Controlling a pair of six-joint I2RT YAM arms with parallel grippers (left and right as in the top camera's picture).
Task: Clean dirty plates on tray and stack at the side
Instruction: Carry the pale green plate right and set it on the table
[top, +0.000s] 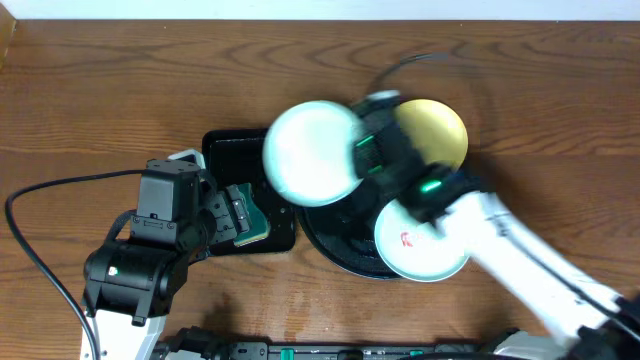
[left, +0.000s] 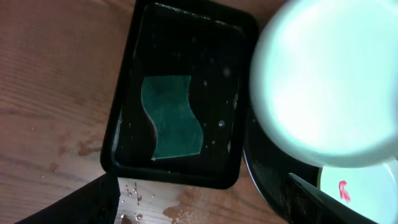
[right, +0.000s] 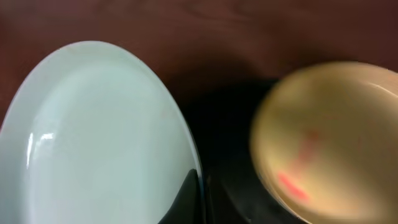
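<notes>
The mint plate (top: 310, 152) is held raised above the rim of the tray (top: 340, 245), its edge pinched between the fingers (right: 189, 202) of the right gripper (top: 362, 150). The fingers of the left gripper (top: 238, 215) are spread over the sponge (left: 171, 118). The plate is judged light, stiff and slippery, so a deep hold on the rim is advised.

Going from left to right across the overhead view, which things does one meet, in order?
Left arm → rectangular black tray → raised mint plate → yellow plate → right arm. The round tray and the smeared plate overlap others, so I leave them out.
</notes>
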